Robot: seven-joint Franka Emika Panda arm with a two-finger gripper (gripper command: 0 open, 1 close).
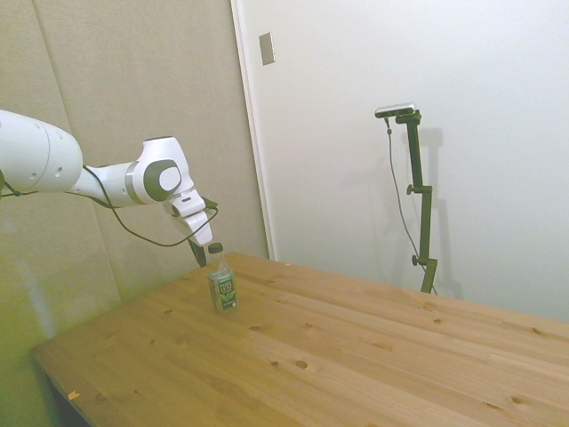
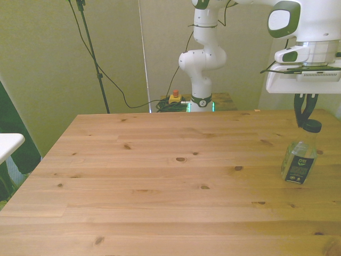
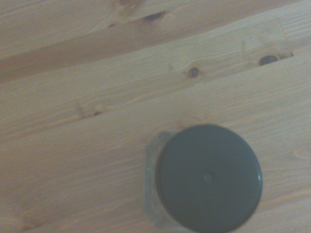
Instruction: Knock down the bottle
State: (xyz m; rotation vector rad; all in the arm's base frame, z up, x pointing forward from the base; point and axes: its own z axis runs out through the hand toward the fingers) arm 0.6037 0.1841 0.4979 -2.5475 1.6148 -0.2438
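Observation:
A small clear bottle (image 1: 222,286) with a dark cap and a green-and-white label stands on its base on the wooden table (image 1: 356,356), near the front view's right edge (image 2: 300,158). My gripper (image 1: 197,252) hangs just behind and above the cap, its dark fingertips level with the bottle's neck (image 2: 303,118). The fingers look shut, with nothing between them. From the wrist view I look straight down on the round dark cap (image 3: 209,177), with the clear shoulder of the bottle showing around it.
The bottle stands well in from the table's edge on the arm's side (image 1: 169,289). A white object (image 2: 8,144) juts in at the front view's left, off the table. Bare boards stretch across the table's other parts.

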